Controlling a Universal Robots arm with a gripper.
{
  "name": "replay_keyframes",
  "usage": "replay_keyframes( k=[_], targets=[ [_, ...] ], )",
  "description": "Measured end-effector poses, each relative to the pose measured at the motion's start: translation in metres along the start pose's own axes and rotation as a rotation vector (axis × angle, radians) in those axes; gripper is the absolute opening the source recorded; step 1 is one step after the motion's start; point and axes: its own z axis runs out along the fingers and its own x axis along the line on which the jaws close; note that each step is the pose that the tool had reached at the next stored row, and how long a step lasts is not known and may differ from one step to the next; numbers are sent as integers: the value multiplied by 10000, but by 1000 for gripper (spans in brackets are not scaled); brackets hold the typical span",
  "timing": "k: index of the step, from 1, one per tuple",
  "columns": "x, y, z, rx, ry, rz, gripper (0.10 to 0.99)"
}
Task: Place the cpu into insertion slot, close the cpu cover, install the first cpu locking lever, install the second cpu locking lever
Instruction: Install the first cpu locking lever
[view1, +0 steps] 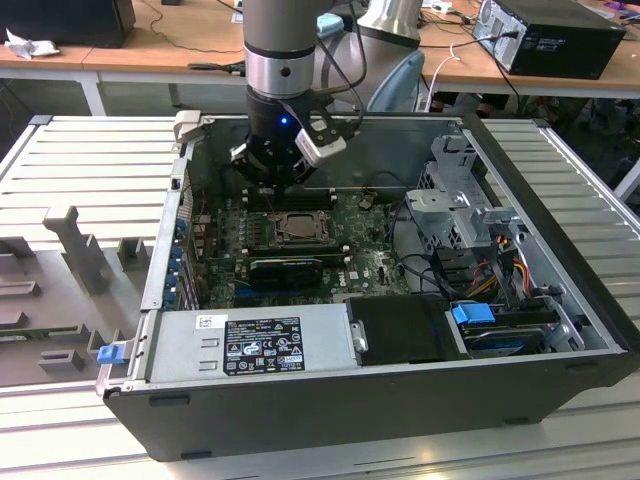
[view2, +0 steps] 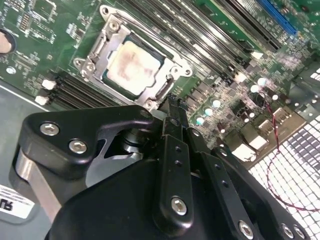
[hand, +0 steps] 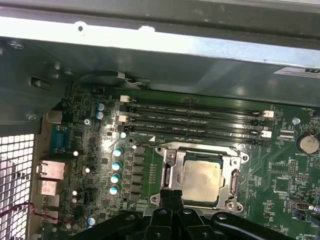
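In the exterior view, the end effector (view1: 281, 170) hangs over the far side of the insertion slot (view1: 300, 227) inside the computer case (view1: 400, 400), its tips hidden by its own body. In the second wrist view, the cpu (view2: 131, 67) lies seated under the lowered cpu cover (view2: 97, 47); the fingers (view2: 172, 107) are pressed together and empty, likely serving as a narrow pusher at the slot's edge. In the first wrist view, the locking levers (hand: 200, 148) are hard to trace.

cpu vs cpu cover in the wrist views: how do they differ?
The cpu is a solid pale square with a smudged face; the cpu cover is a shiny metal frame with an open middle. The cpu sits in that opening; the cpu cover surrounds it, wider in outline. Both lie flat over the motherboard.
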Motion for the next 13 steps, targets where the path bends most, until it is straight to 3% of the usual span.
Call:
replay_keyframes(
  k=[3, 4, 5, 6, 11, 13],
  targets=[
    [97, 10, 0, -17, -7, 0, 106],
    [131, 13, -7, -85, -13, 0, 106],
    [162, 16, -15, -415, -46, -4, 106],
    [186, 18, -17, -573, -60, -2, 106],
    [331, 50, -16, -629, -67, -4, 106],
    [341, 83, -16, -629, -66, -4, 106]
  ],
)
